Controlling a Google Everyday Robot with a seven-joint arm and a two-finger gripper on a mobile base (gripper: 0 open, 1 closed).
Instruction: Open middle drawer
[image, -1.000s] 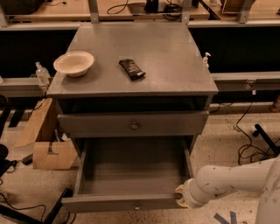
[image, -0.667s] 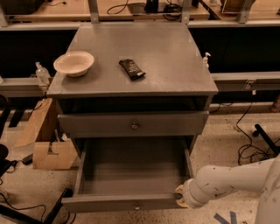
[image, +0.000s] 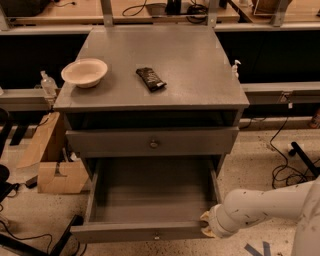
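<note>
One gripper (image: 204, 225) (grip state cannot be told) sits at the near right corner of the pulled-out middle drawer (image: 120, 232), whose knob (image: 156, 235) lies leftward.

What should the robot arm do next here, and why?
Probably ease the gripper back, away from the middle drawer. That drawer already stands far out below the top drawer, its inside showing, and the gripper sits at the right end of its front, so little seems left to pull.
</note>
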